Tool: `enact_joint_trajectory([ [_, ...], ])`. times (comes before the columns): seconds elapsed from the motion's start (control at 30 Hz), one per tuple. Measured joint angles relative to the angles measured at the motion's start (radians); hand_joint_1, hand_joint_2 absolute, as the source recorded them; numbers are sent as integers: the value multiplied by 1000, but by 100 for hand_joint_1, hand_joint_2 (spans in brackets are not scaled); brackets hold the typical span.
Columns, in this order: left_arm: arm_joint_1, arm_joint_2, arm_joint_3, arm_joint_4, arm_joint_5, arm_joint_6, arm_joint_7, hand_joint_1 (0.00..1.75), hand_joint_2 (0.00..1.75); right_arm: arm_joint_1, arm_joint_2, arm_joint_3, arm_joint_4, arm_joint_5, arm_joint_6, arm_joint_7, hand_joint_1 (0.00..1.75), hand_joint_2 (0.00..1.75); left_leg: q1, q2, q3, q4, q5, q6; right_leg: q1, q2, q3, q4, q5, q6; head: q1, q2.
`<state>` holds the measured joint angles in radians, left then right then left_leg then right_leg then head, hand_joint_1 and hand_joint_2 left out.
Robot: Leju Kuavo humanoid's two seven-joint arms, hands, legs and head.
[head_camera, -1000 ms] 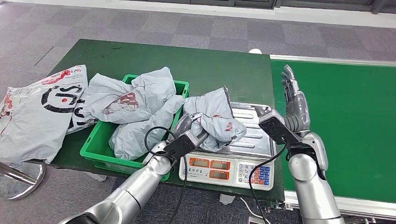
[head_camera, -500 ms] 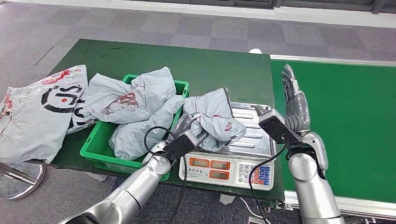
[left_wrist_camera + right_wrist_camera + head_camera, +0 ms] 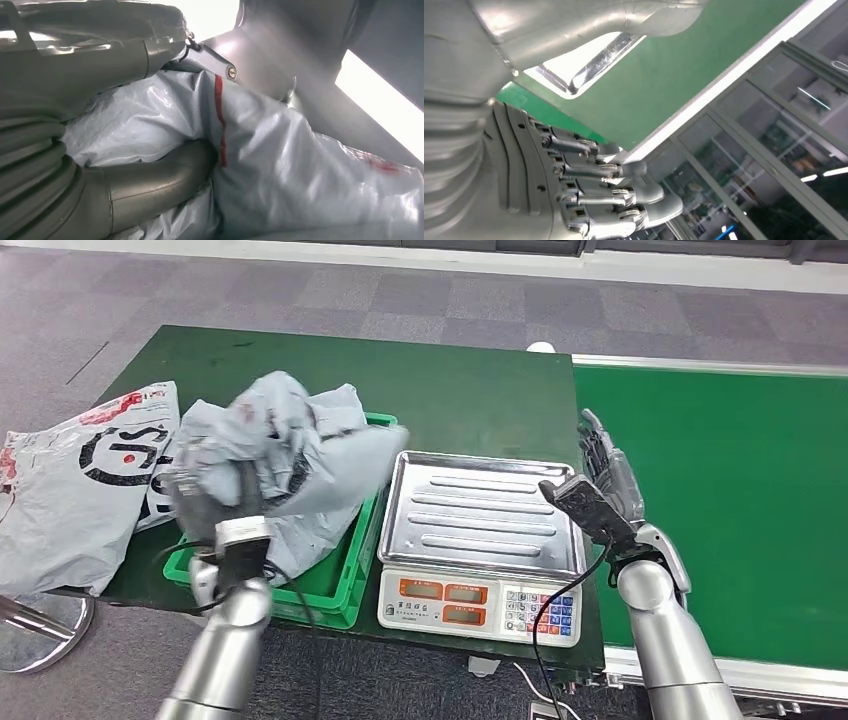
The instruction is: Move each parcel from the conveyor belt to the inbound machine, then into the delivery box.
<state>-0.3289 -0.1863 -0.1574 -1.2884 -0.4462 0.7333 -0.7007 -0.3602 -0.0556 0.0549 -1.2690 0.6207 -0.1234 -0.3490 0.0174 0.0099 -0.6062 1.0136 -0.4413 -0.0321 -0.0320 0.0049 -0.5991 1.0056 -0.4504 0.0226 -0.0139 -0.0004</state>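
1. Nearest the camera: the scale [image 3: 480, 530], serving as the inbound machine, is sitting at the table's front edge with its steel tray bare and its keypad facing the robot. No parcel is resting on it.

2. The left hand [image 3: 205, 490] is gripping a crumpled grey parcel [image 3: 290, 445] and holding it up over the green bin [image 3: 340, 585]. In the left wrist view the thumb [image 3: 150, 182] is pressing into the plastic film [image 3: 280, 165], so the hold looks firm, though the fingers are buried in folds.

3. The right hand [image 3: 605, 470] is standing beside the scale's right edge, holding nothing, fingers [image 3: 624, 192] extended and lying close together.

4. The bin, taken here as the delivery box, is sitting just left of the scale and is already holding grey bags piled above its rim.

5. Further left, a large white bag with black lettering [image 3: 75, 480] is draping over the table [image 3: 440, 380] edge.

6. Far right, the conveyor belt [image 3: 730, 500] is showing bare green surface.

7. Risks, as judgement: the pile is standing high, so a parcel released on top could slide off the rim onto the table or floor. The slack film could snag on the fingers at release and drag a neighbouring bag out. The loose black cable [image 3: 290, 590] near the left wrist could catch the bin edge.
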Motion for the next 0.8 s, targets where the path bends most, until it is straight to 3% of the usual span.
enact_joint_trajectory([
  [0.17,57,15,53,-178,-21,-27,-1,175,175,-26,-1,0,54,-1,0,0,0,175,2,-6,-3,0,1,-1,1,-6,0,0,-1,0,0,0],
  [0.5,82,24,78,-285,-31,-31,0,175,175,-46,-1,1,88,0,6,15,0,175,1,-7,-4,1,1,-1,1,-6,0,0,-1,0,0,0],
  [0.67,68,17,124,-226,-176,-32,0,175,175,-45,-1,1,89,2,-1,24,0,175,1,-7,-3,1,1,-1,1,-6,0,0,-1,0,0,0],
  [0.8,59,15,149,-152,-195,-33,1,175,175,-43,-1,1,89,2,-2,24,0,175,1,-6,-3,1,1,-1,1,-5,-1,0,-1,0,0,0],
])
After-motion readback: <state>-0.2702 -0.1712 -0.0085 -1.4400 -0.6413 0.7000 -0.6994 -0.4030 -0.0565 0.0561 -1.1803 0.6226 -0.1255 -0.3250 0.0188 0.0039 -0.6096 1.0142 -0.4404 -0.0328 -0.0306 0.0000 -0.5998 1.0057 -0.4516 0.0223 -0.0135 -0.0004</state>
